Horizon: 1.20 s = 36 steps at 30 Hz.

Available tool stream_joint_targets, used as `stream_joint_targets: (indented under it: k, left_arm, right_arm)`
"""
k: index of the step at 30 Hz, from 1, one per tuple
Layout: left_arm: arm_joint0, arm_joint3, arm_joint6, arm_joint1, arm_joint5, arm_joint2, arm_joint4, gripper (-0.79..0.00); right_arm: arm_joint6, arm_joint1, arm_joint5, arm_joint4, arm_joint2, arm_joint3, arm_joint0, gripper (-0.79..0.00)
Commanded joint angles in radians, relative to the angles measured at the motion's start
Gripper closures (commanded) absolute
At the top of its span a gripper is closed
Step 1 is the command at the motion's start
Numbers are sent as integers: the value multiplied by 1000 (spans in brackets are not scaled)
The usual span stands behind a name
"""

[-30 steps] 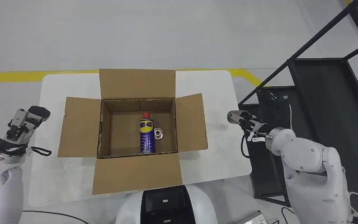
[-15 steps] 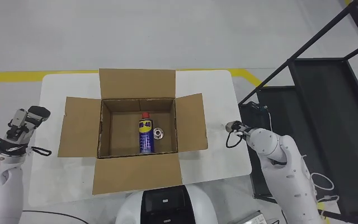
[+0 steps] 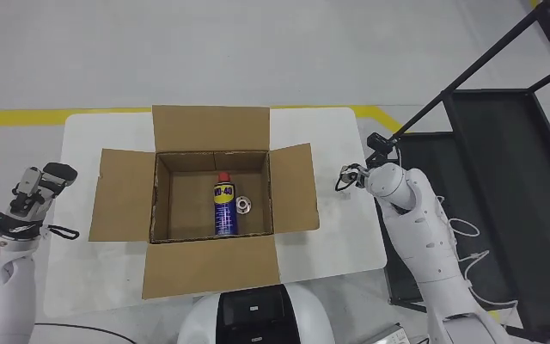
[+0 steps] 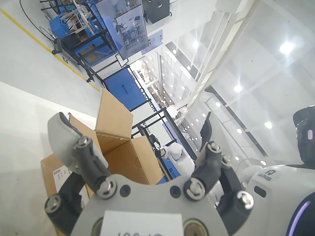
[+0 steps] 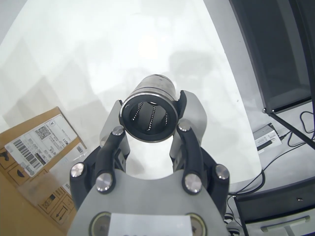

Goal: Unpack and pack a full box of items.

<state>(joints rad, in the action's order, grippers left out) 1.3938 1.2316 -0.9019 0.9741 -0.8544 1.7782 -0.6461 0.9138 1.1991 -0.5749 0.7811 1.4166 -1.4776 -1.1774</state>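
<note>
Over table (image 3: 344,138) R edge: R gripper (image 5: 150,103) clamps steel bearing (image 5: 153,87), angled down.

box (image 3: 210,129): brown | can (image 3: 224,211): blue, yellow patch, red cap | bearing (image 5: 153,94): silver, black rim | table (image 3: 339,138): white

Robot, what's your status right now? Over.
Right gripper shut on metal bearing, over table beside box. Left gripper open, empty. Spray can, small fitting in open box. Nothing blocks box opening.
</note>
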Motion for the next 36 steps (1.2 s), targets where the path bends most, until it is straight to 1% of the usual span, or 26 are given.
stream_joint_targets:
  k: [1,10,18,19,20,21,26,29,33,36]
  left_arm:
    - [0,0,0,0,0,0,0,-785]
    - [0,0,0,0,0,0,0,-785]
    - [0,0,0,0,0,0,0,-785]
    - [0,0,0,0,0,0,0,-785]
    - [0,0,0,0,0,0,0,-785]
    - [0,0,0,0,0,0,0,-785]
    - [0,0,0,0,0,0,0,-785]
    - [0,0,0,0,0,0,0,-785]
    - [0,0,0,0,0,0,0,-785]
    - [0,0,0,0,0,0,0,-785]
  right_arm:
    - [-19,5,-3,-19,-14,63,36,0]
    - [-116,26,3,-46,-77,277,137,0]
    - [-169,42,9,-84,-105,386,193,0]
    - [-174,43,8,-85,-107,393,197,-65]
    - [-176,44,8,-87,-109,397,201,-696]
    - [-177,44,7,-87,-109,400,205,-785]
    - [-174,44,-2,-88,-105,387,207,-785]
    - [-176,39,-5,-92,-87,340,187,-785]
    - [-198,29,-26,-88,-40,193,118,-785]
    - [-232,20,-45,-83,9,19,35,-785]
